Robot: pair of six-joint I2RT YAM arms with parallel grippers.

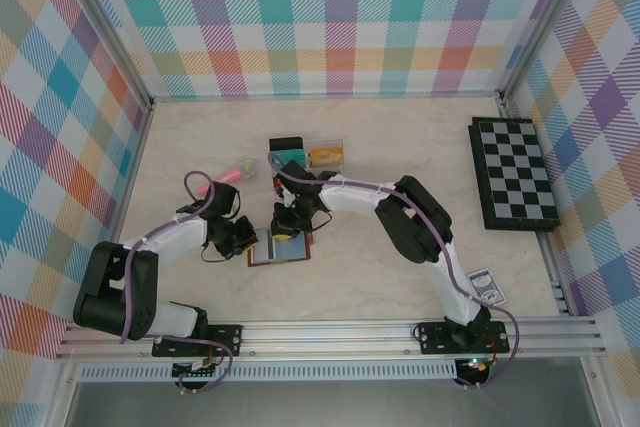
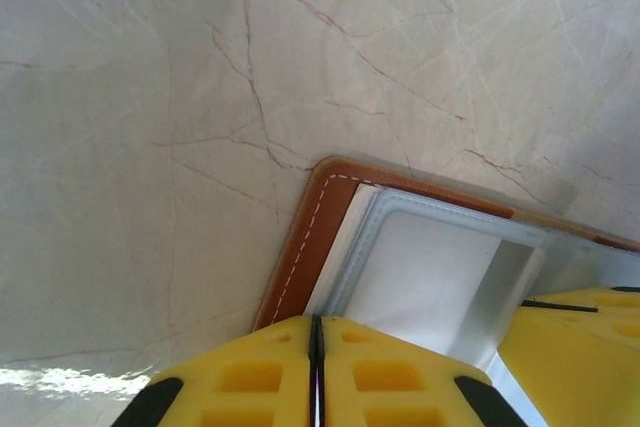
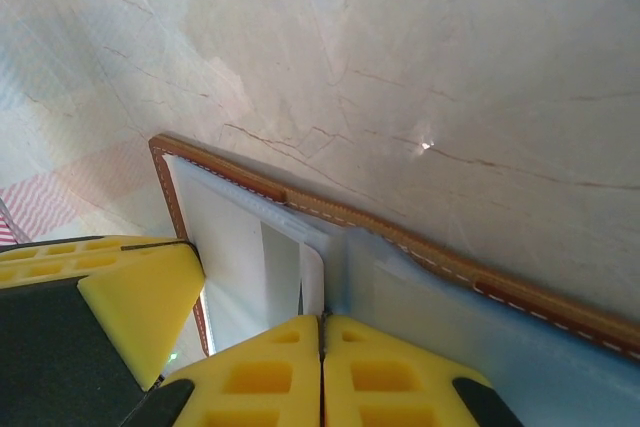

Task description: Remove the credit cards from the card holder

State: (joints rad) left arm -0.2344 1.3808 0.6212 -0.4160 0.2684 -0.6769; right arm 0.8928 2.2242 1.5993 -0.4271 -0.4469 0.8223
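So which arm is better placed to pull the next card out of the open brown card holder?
Probably the right arm. The right claw, shut, sits at a pocket edge near the middle of the card holder, while the left claw, also shut, rests at its outer edge, seemingly pinning it.

The left arm (image 1: 165, 237) and right arm (image 1: 350, 192) had white shells and black joints, each trailing a purple cable (image 1: 440, 237). Their fingers (image 2: 250, 377) were yellow moulded blocks with rectangular recesses and black pads.
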